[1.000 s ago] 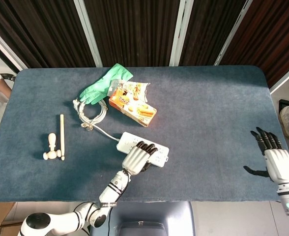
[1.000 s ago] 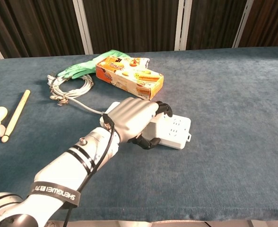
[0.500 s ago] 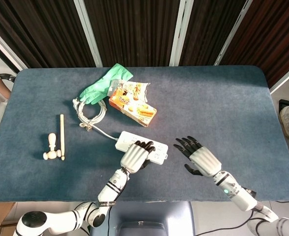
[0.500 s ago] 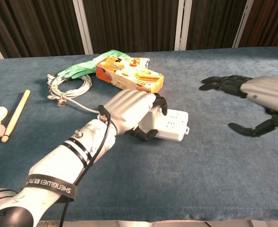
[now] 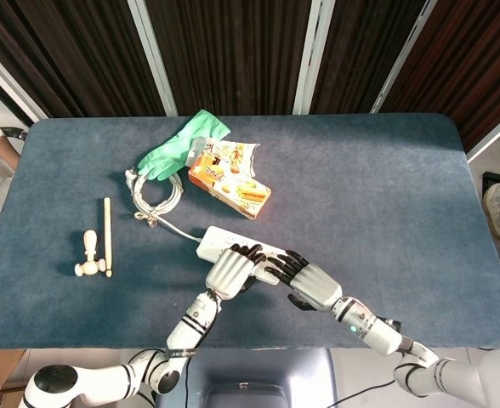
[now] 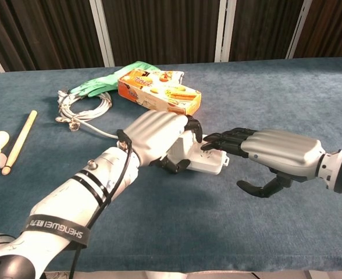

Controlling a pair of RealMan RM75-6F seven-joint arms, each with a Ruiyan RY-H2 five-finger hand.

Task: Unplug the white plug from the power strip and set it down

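L hand (image 6: 155, 138) lies palm-down over the near end of the power strip (image 6: 204, 158), fingers curled around the white plug in it, gripping the plug. R hand (image 6: 274, 153) comes in from the right, fingers spread, holding nothing; its fingertips (image 6: 213, 141) reach the strip's right end, touching or just above it — hard to tell. White plug: visible between the L hand's fingers. The strip's white cord (image 5: 178, 224) runs back-left to a coiled bundle (image 5: 155, 191). Beyond: orange snack box (image 5: 230, 178), touching a green rubber glove (image 5: 182, 144). Far left: wooden stick (image 5: 107, 235) beside a wooden mallet (image 5: 88, 253).
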